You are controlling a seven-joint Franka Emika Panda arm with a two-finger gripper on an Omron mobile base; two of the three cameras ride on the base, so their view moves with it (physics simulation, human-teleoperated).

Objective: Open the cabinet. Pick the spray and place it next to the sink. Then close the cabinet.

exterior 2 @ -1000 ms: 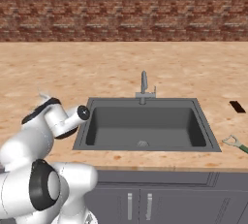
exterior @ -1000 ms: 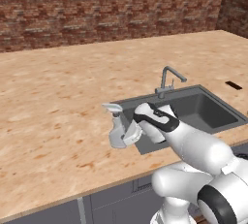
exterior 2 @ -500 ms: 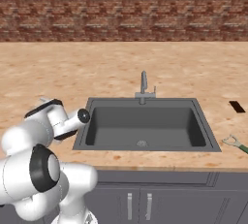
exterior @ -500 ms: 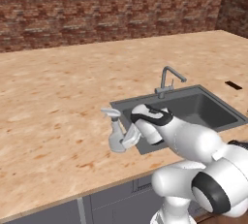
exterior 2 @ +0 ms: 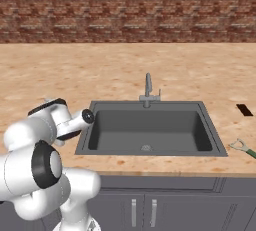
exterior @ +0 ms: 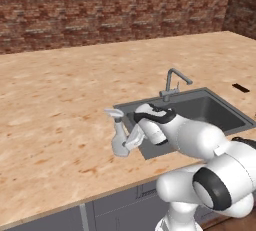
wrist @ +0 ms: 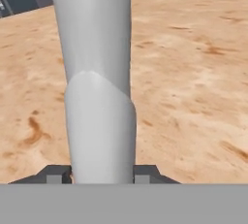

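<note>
Since a second ago we've barely budged; the spray (exterior: 120,137) stands upright on the counter (exterior: 55,110) just left of the sink (exterior: 210,109). It sits straight between our gripper (exterior: 131,138) jaws, which seem to be just loosening, hard to tell.

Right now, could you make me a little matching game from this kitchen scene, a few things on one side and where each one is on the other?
Things:
1. spray
2. faucet
3. small black slot
4. green-handled tool

Places:
A. at the back rim of the sink
B. on the counter just left of the sink, between the jaws of the gripper
C. at the counter's front edge, right of the sink
D. in the counter further back, right of the sink

Pairs: 1-B, 2-A, 3-D, 4-C
</note>
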